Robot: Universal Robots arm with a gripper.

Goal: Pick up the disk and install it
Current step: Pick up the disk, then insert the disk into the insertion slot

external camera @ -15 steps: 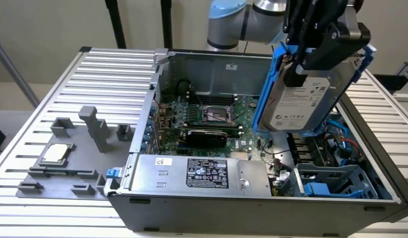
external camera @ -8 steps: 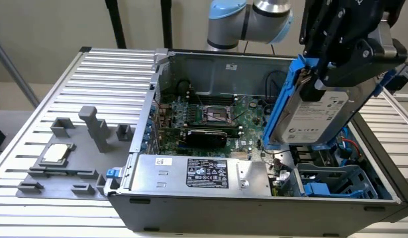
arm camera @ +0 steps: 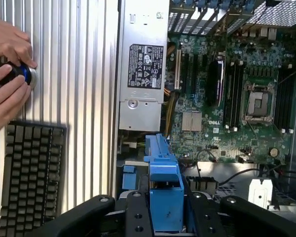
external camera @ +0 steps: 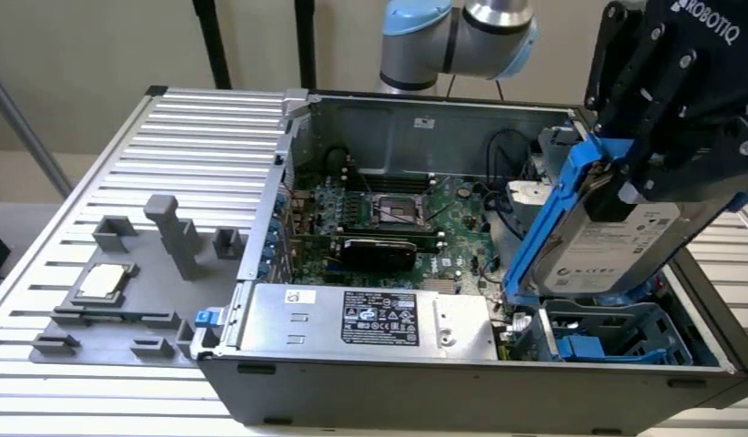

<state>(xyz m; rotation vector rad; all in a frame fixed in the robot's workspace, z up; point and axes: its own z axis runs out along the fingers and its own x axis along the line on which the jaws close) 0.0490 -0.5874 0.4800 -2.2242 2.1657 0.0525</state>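
While the gripper (external camera: 635,173) is clamped on the disk (external camera: 617,241), gripping it by its blue carrier frame, the drive hangs tilted on edge over the exterior view's right end of an open computer case (external camera: 387,396), white label facing outward. Just below it sits a blue drive cage (external camera: 617,337) in the near corner of the case; the disk is above the cage, not seated in it. Inside the case lie a green motherboard (external camera: 459,214) with an open processor socket, black cables beside the disk, and a silver power supply (external camera: 289,319) with a black label along the near wall. The case stands on a ribbed metal table (external camera: 192,137). To the exterior view's left, right beside the case, a grey fixture (external camera: 119,300) holds a small square silver chip (external camera: 104,279). From the wrist view, black fingers (arm camera: 138,217) flank the blue frame, and a person's hands (arm camera: 7,96) rest on a blue knob (arm camera: 24,74) beside a black keyboard (arm camera: 32,173)
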